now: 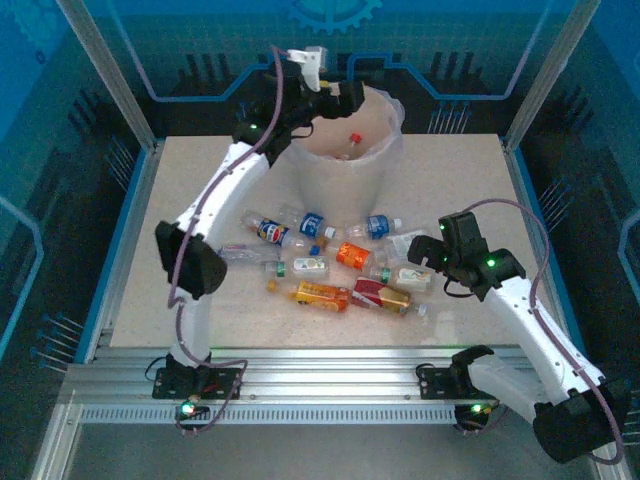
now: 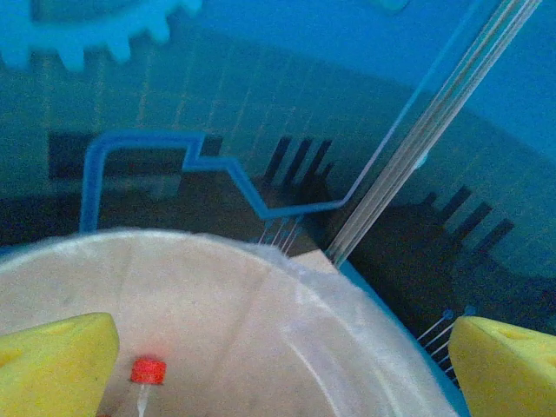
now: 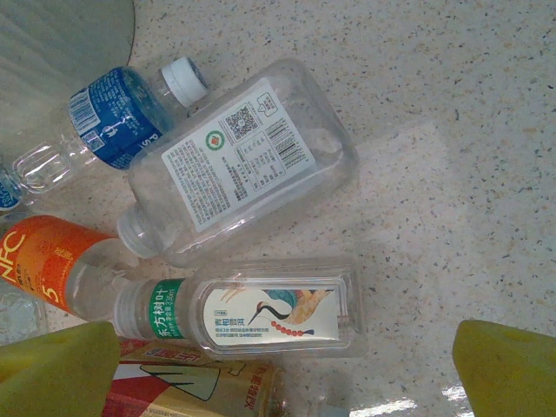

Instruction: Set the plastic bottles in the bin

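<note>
Yellow right pads (image 3: 52, 369): my right gripper (image 3: 282, 373) hangs spread wide and empty above the heap.
Plastic bottles (image 1: 330, 265): uncrushed, scattered on the speckled table (image 1: 450, 180) just before the bin.
Bin (image 1: 345, 185): one red-capped bottle (image 2: 148, 372) lies inside.
Left gripper (image 2: 278, 365): spread wide, empty, over the bin's rim.

Blue-tinted, dim surround — overhead glare on the table (image 3: 434, 148); left-wrist view soft.

Crowded centre, free right
I see bottles (image 1: 320, 295) crowding the bin (image 1: 340, 190) on its near side; bare surface (image 1: 460, 185) to its right leaves me passage.
</note>
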Motion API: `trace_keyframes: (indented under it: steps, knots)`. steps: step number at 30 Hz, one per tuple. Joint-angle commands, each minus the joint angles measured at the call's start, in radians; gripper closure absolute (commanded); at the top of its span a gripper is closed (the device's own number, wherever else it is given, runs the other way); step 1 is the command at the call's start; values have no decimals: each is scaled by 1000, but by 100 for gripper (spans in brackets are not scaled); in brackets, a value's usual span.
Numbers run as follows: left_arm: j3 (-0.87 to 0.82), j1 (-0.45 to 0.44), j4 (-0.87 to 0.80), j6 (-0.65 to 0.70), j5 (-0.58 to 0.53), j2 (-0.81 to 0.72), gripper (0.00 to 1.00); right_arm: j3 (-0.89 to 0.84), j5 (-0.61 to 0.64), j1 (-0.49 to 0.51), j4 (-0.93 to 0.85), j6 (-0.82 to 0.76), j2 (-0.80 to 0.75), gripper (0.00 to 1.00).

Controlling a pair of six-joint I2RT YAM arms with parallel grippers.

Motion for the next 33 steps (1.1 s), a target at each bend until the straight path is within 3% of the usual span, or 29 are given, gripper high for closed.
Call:
trace_keyframes:
  steps: [1, 5, 12, 18, 23, 28, 33]
  knots:
    - [-121, -7, 51, 19, -55, -158, 1, -9, 15, -15, -5, 2, -11, 0]
    - [-328, -7, 127, -5, -114, -318, 1, -10, 21, -16, -7, -3, -13, 0]
    - [-746, -7, 265, -67, -312, -617, 1, -19, 22, -20, -1, -2, -15, 0]
    - [-1027, -6, 198, -217, -509, -796, 1, -23, 18, -23, 11, 4, -8, 0]
    - [-1208, 14, 46, -428, -686, -879, 1, -25, 12, -25, 21, 9, -1, 0]
    - [-1373, 71, -49, -666, -682, -932, 1, -21, 12, -26, 21, 11, 1, 0]
    - [-1469, 95, -53, -803, -632, -921, 1, -16, 12, -27, 30, 10, 11, 0]
